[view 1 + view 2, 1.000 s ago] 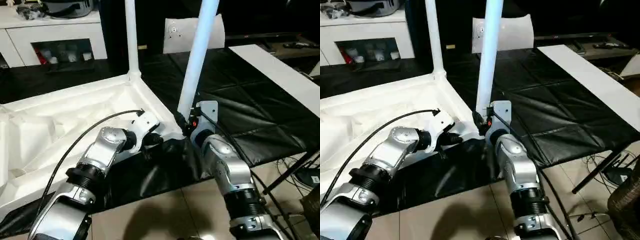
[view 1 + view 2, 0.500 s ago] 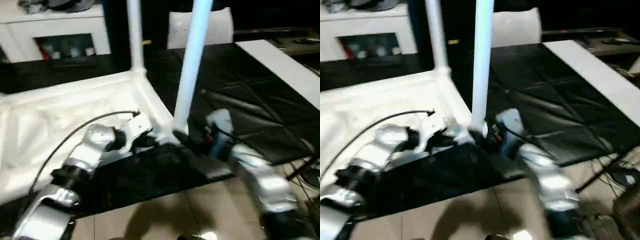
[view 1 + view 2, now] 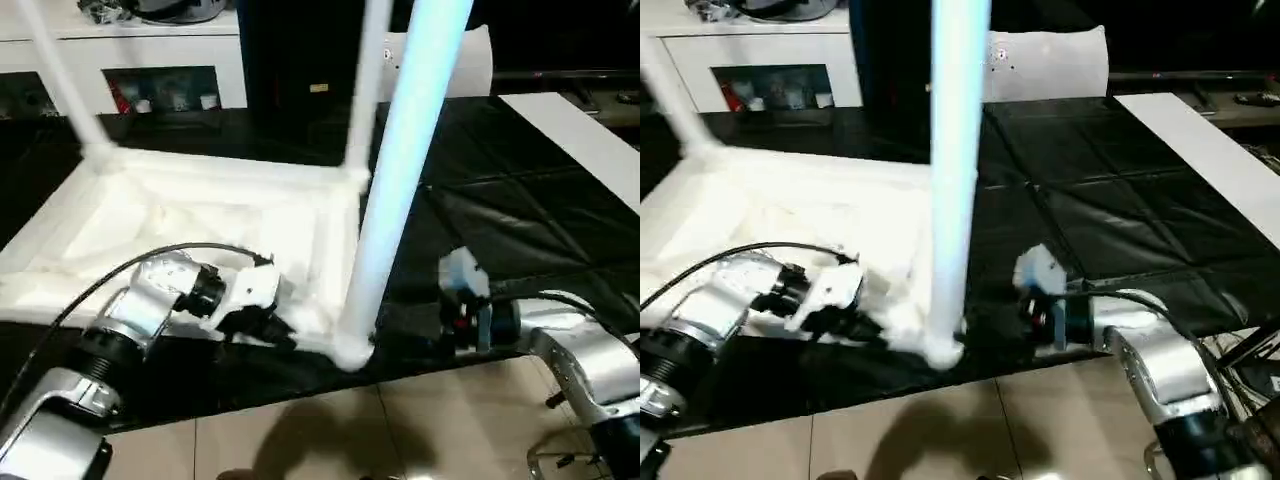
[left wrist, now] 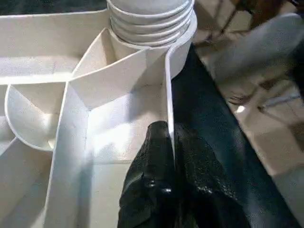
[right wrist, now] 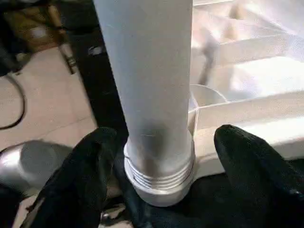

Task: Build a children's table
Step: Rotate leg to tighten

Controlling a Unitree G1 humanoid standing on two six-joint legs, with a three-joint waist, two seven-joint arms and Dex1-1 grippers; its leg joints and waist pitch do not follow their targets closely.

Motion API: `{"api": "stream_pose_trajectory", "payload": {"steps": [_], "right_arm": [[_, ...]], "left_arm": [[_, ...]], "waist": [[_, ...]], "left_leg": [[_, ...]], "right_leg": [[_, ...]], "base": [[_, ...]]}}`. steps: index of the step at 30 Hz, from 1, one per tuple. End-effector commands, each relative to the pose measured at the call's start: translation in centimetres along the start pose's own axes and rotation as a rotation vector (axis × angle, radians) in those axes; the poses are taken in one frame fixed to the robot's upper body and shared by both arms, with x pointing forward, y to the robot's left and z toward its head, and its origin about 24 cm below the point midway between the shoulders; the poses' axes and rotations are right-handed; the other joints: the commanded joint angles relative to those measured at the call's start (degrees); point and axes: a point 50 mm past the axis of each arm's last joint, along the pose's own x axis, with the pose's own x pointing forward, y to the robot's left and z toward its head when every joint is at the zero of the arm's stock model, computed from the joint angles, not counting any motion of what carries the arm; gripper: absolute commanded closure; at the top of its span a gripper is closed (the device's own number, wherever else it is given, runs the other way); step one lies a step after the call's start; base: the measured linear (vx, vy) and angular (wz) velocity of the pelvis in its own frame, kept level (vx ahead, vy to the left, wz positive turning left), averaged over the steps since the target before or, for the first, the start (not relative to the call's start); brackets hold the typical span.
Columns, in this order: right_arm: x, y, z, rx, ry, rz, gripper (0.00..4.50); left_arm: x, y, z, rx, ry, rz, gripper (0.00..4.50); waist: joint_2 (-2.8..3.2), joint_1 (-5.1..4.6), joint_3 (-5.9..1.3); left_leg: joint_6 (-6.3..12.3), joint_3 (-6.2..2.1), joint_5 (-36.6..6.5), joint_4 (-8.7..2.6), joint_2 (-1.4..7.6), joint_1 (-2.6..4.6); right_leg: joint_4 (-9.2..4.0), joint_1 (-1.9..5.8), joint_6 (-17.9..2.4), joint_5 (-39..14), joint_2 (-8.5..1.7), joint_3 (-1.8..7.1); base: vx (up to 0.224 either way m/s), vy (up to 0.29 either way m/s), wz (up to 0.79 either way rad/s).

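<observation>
The children's table lies upside down on a black mat, its ribbed white top point(image 3: 200, 215) facing up. Three white legs stand in corner sockets: the near leg point(image 3: 385, 200), a far one point(image 3: 362, 110) and one at the far left point(image 3: 60, 80). My left gripper point(image 4: 169, 137) is shut on the top's thin front rim point(image 4: 167, 85), just left of the near leg's socket. My right gripper point(image 5: 164, 142) is open, one finger point(image 5: 90, 175) on each side of the near leg's threaded base point(image 5: 159, 175), with gaps to the leg.
A white cabinet point(image 3: 120, 60) with dark openings stands at the back left and a white chair back point(image 3: 1050, 65) at the back. A long white board point(image 3: 590, 140) lies on the mat's right side. The mat's front edge drops to tiled floor point(image 3: 330, 430).
The whole picture has shifted, bringing a third leg into view. My right gripper has opened off the near leg's base and its arm has swung out to the right. My left gripper still holds the rim.
</observation>
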Motion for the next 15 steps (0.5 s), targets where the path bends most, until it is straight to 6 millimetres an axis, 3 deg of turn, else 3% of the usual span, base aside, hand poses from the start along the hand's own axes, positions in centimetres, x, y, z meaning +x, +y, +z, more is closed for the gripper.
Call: {"api": "stream_pose_trajectory", "payload": {"steps": [1, 2, 6, 15], "right_arm": [[0.3, -0.1, 0.2, -0.018, 0.007, 0.029, 1.26], [0.6, -0.1, 0.2, -0.022, 0.005, 0.046, 1.46], [1.3, -0.1, 0.1, -0.032, 0.008, 0.093, 1.74], [2.3, 0.0, 0.3, -0.034, 0.009, 0.181, 2.30]], "left_arm": [[0.9, -0.3, 1.0, 0.083, 0.023, -0.102, 4.50], [1.1, -0.3, 1.1, 0.096, 0.026, -0.121, 4.50], [1.6, -0.5, 1.4, 0.125, 0.028, -0.164, 4.50], [2.1, -0.3, 1.7, 0.144, 0.026, -0.186, 4.50]], "waist": [[-0.76, -0.27, -3.29], [-0.51, -0.09, -3.25], [-0.60, -0.05, -3.22], [-0.69, 0.50, -3.34]], "left_leg": [[3.78, 0.94, -6.2, -3.71, 1.15, -0.68], [3.54, 0.86, -6.6, -3.74, 1.15, -0.71], [2.91, 0.82, -7.7, -3.78, 1.18, -0.62], [2.99, 0.88, -6.5, -3.67, 1.28, -0.64]], "right_leg": [[-3.52, 3.78, -8.7, -16.5, -3.64, 2.99], [-3.48, 3.82, -8.4, -17.8, -3.72, 3.01], [-3.71, 3.67, -7.5, -20.0, -3.77, 2.98], [-3.26, 3.73, -8.3, -17.1, -3.73, 3.07]], "base": [[0.000, 0.000, 0.00], [0.000, 0.000, 0.00], [0.000, 0.000, 0.00], [0.000, 0.000, 0.00]]}}
